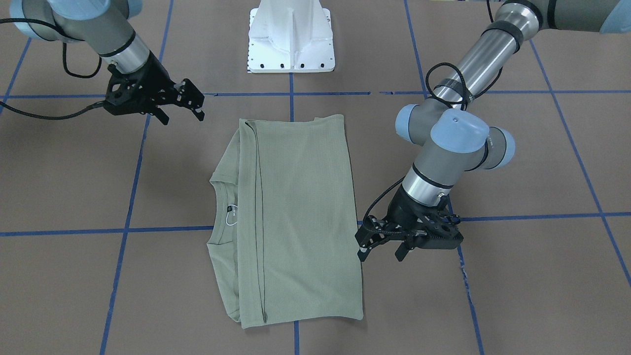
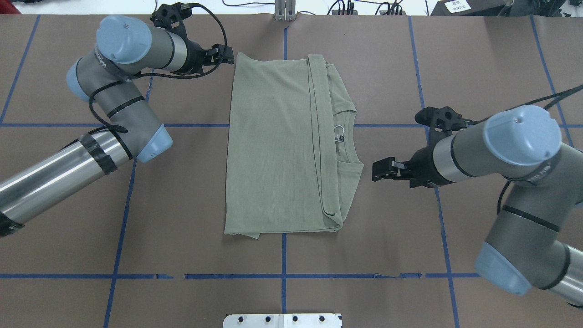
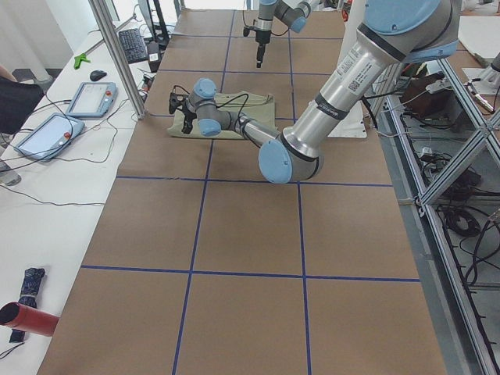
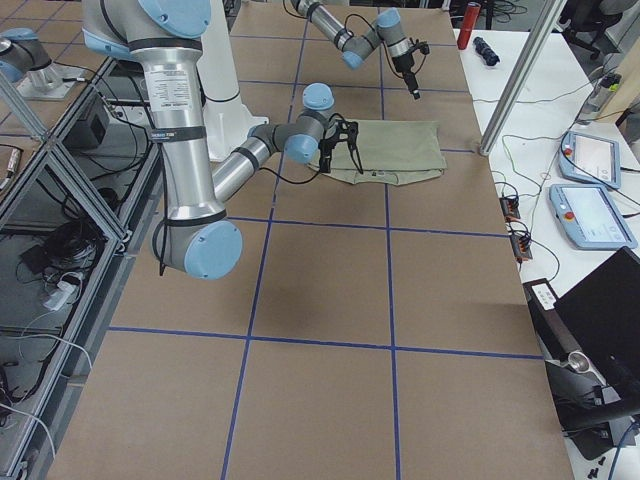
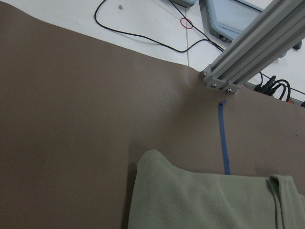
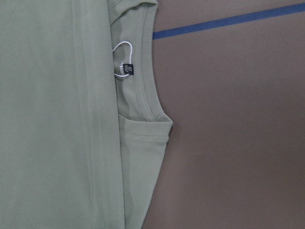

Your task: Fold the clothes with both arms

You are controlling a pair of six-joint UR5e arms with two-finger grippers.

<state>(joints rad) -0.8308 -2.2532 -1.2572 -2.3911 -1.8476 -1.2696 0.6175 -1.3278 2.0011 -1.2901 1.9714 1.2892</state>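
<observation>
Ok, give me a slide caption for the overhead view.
Folded sage-green shirt on the taped table, left gripper open at its far corner, right gripper open beside the collar.

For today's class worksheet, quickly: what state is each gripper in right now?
Left gripper: open, holding nothing.
Right gripper: open, holding nothing.

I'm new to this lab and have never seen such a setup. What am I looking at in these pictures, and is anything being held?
The robot's silver-grey jointed left arm and right arm reach over a brown table taped with blue lines. Two pictures look down from above, two from the table's ends, two from cameras on the wrists. A pale sage-green long-sleeved knit shirt lies partly folded, collar showing. The left pincer and the right pincer are both open near it, holding nothing.
</observation>
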